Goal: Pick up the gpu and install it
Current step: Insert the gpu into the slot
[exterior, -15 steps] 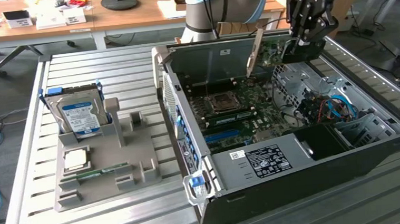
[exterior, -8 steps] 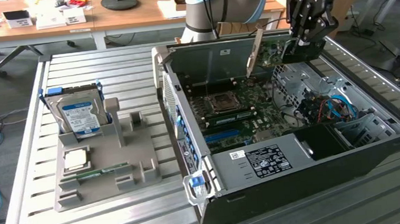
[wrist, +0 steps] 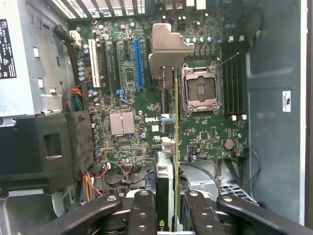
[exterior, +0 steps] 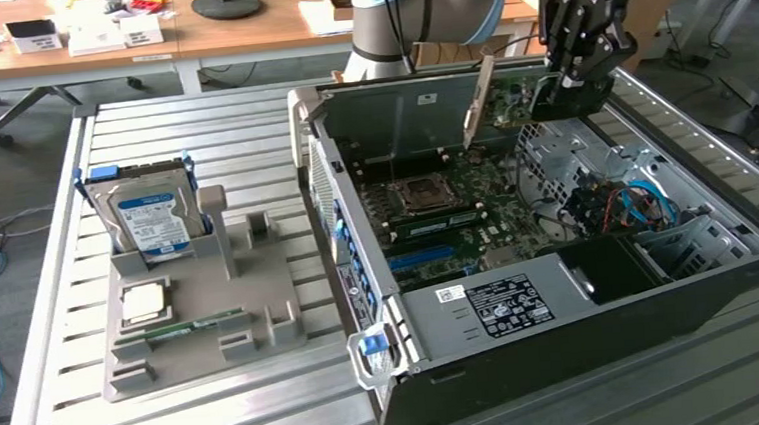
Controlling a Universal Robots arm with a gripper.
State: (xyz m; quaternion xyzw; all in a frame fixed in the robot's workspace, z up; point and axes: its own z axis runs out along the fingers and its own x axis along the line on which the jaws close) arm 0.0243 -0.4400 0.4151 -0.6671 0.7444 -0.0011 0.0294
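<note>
My gripper (exterior: 566, 99) hangs over the far end of the open computer case (exterior: 706, 295), shut on the gpu (exterior: 508, 101). The card is held on edge above the motherboard (exterior: 466, 201), its silver end bracket (exterior: 479, 100) towards the exterior view's left. In the wrist view the gpu (wrist: 176, 147) runs edge-on out from between my fingers (wrist: 142, 210), and its bracket (wrist: 168, 46) hovers beside the blue slot (wrist: 138, 63) and the CPU socket (wrist: 201, 90). The card is clear of the board.
A grey fixture (exterior: 246, 312) at the exterior view's left holds a hard drive with a blue label (exterior: 150, 213), a processor chip (exterior: 145, 304) and a memory stick (exterior: 180, 329). The power supply (exterior: 506, 304) and drive bays fill the case's near end. A desk stands behind.
</note>
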